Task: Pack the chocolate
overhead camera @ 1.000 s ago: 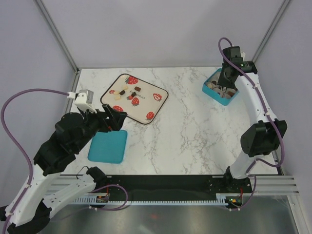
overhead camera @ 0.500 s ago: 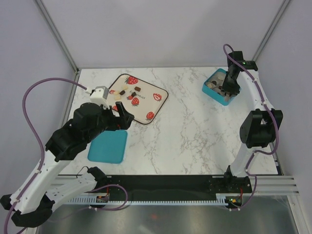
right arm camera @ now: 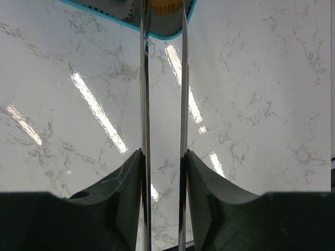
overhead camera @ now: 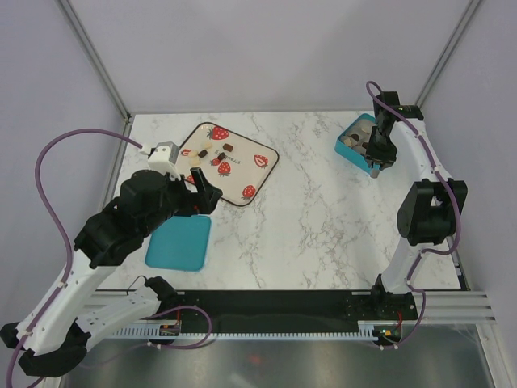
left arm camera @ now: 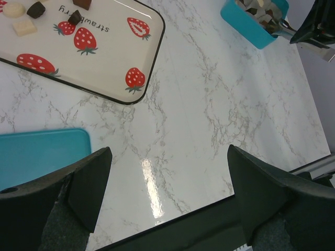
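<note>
Several small chocolate pieces [overhead camera: 212, 153], dark brown and cream, lie on the far left part of the strawberry-print tray [overhead camera: 258, 174]; they also show in the left wrist view [left arm camera: 35, 9]. More pieces fill the teal box [overhead camera: 355, 153] at the far right. My left gripper [overhead camera: 202, 190] is open and empty, hovering above the table between the tray and the teal lid [overhead camera: 179, 242]. My right gripper [overhead camera: 376, 149] is shut on metal tongs [right arm camera: 144, 104]. The tong tips reach the box rim [right arm camera: 104, 13], with a small orange-brown piece [right arm camera: 166, 6] between them.
The teal lid [left arm camera: 42, 151] lies flat at the near left, by the table's front edge. The table's black front edge [left arm camera: 199, 209] runs under my left gripper [left arm camera: 167, 193]. Frame posts stand at the back corners.
My left arm has moved only slightly, then stopped. My right gripper with the tongs has shifted from over the box toward its near right edge.
</note>
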